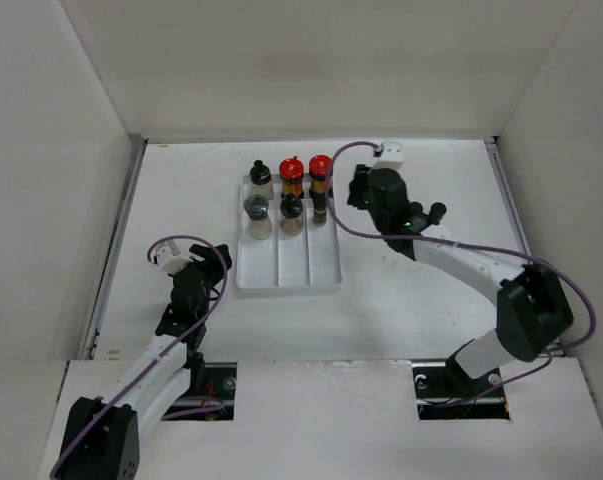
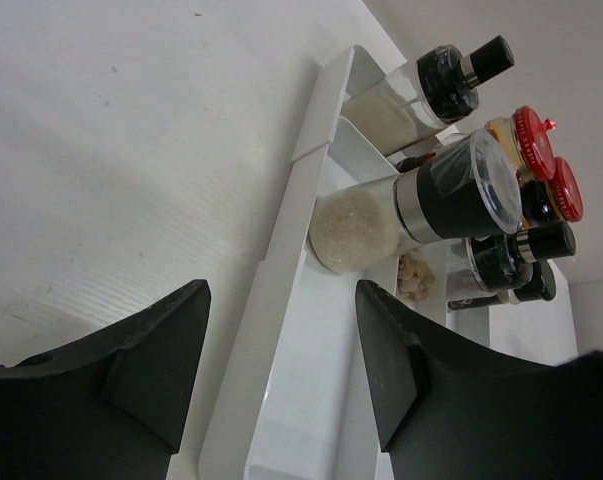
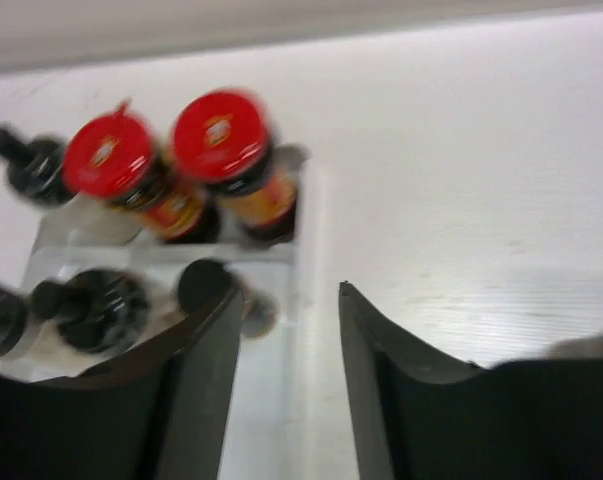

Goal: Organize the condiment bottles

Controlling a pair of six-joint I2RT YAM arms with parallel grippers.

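Note:
Six condiment bottles stand in the far end of the white three-compartment tray [image 1: 321, 265]. The back row holds a clear black-capped bottle [image 1: 260, 178] and two red-capped bottles [image 1: 292, 175] [image 1: 321, 170]. In front of these are a grey-capped clear bottle [image 1: 256, 215], a black-capped bottle [image 1: 291, 212] and a slim dark bottle [image 1: 320, 205]. My right gripper [image 1: 353, 190] [image 3: 291, 290] is open beside the tray's right wall [image 3: 306, 330], its left finger close to the slim dark bottle [image 3: 203, 283] and holding nothing. My left gripper [image 1: 221, 262] [image 2: 281, 295] is open and empty at the tray's left wall [image 2: 291, 220].
White enclosure walls close in the table on the left, back and right. The near halves of all three tray compartments hold no bottles. Purple cables loop off both arms.

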